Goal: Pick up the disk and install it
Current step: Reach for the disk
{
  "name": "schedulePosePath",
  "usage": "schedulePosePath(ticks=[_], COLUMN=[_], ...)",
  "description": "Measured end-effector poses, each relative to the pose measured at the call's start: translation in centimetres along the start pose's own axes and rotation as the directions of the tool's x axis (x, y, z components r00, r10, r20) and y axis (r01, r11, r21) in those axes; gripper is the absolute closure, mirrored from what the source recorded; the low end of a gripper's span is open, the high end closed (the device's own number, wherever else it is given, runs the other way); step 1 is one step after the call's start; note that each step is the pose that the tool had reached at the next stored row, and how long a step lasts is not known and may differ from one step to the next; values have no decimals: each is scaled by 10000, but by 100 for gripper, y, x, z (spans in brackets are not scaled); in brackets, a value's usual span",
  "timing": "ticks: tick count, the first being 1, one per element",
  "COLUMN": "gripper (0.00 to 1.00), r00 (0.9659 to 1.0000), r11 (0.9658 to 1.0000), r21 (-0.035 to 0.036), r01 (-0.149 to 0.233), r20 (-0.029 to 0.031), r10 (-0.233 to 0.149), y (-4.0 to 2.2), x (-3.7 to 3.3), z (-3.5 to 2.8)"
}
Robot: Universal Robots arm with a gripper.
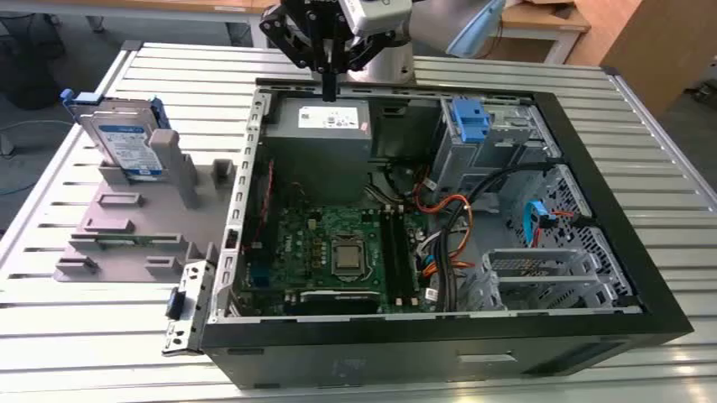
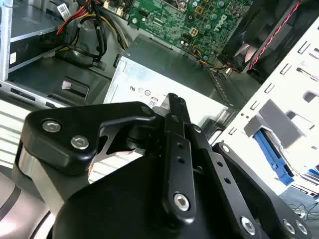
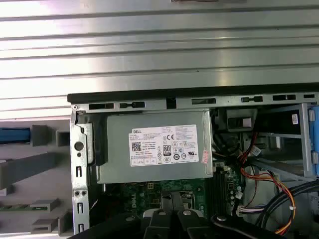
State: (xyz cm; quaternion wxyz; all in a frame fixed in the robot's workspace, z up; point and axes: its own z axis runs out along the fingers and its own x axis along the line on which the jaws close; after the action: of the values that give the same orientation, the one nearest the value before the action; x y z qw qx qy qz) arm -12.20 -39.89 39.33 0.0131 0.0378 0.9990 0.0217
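The disk (image 1: 126,144), silver with a white-and-blue label and a blue carrier, stands upright in the grey plastic stand (image 1: 134,227) at the exterior view's left, outside the computer case. The first wrist view catches its blue edge (image 3: 15,135). My gripper (image 1: 328,87) hangs over the far end of the case, above the grey power-supply box (image 1: 319,126), well apart from the disk. Its black fingers (image 2: 173,107) are pressed together, shut on nothing.
The open computer case (image 1: 644,277) lies on a slatted metal table (image 1: 67,336). Inside are the green motherboard (image 1: 336,248), cable bundles (image 1: 448,218), a bay with a blue latch (image 1: 468,117) and a metal drive cage (image 1: 538,273). The power-supply box (image 3: 154,147) lies directly below my wrist.
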Motion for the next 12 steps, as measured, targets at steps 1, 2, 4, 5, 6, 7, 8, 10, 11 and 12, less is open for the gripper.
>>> schedulePosePath(ticks=[1,2,4,5,6,7,8,10,11,12], gripper=[89,89,89,89,89,89,89,89,89,89], r00=[10000,10000,10000,10000,10000,10000,10000,10000,10000,10000], r11=[10000,10000,10000,10000,10000,10000,10000,10000,10000,10000], r21=[0,0,0,0,0,0,-1,0,0,0], r01=[0,-1,0,0,-1,-2,-2,-1,0,0], r20=[0,0,0,0,0,0,0,1,0,0], r10=[0,1,0,0,1,2,2,1,0,0], y=[0,0,0,0,0,-1,-1,-2,-2,-3], x=[0,0,2,3,5,9,14,24,31,38], z=[0,0,0,0,0,0,0,0,-1,-1])
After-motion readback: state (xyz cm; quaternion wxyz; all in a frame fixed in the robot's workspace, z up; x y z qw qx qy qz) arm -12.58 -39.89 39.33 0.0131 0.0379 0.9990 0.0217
